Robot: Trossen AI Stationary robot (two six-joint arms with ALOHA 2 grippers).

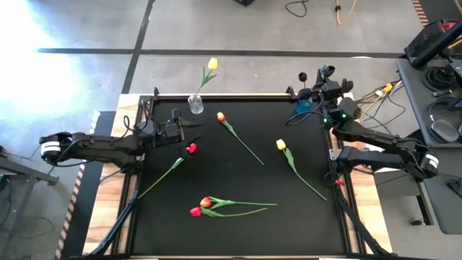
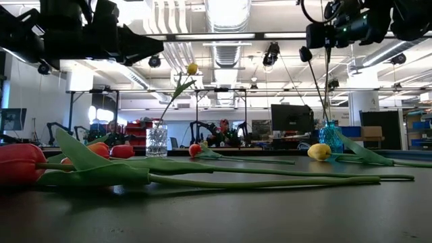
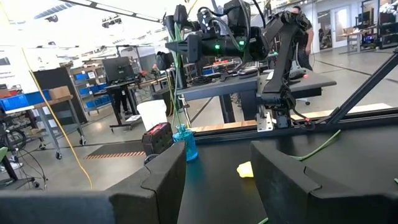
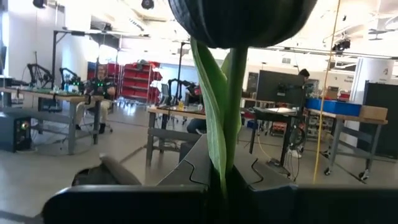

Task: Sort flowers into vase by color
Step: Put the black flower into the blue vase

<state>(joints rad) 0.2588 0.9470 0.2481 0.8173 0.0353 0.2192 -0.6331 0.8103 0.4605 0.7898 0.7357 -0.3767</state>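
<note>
Pinching a dark tulip's (image 4: 239, 18) limp, bruisable stem over the blue vase (image 1: 304, 107), the right gripper (image 1: 317, 92) grips high (left gripper (image 1: 189, 130), by the red tulip (image 1: 190, 149), gapes empty).

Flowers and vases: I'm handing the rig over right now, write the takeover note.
Right gripper: shut on the dark tulip, held upright above the blue vase at the mat's far right corner.
Left gripper: open, empty, above the mat's left side near the red tulip.
Done: one yellow tulip stands in the clear vase.
Left: lower the dark tulip into the blue vase, then sort the five on the mat: the red tulip, an orange tulip, a yellow one, and the red and orange pair at the front.
</note>
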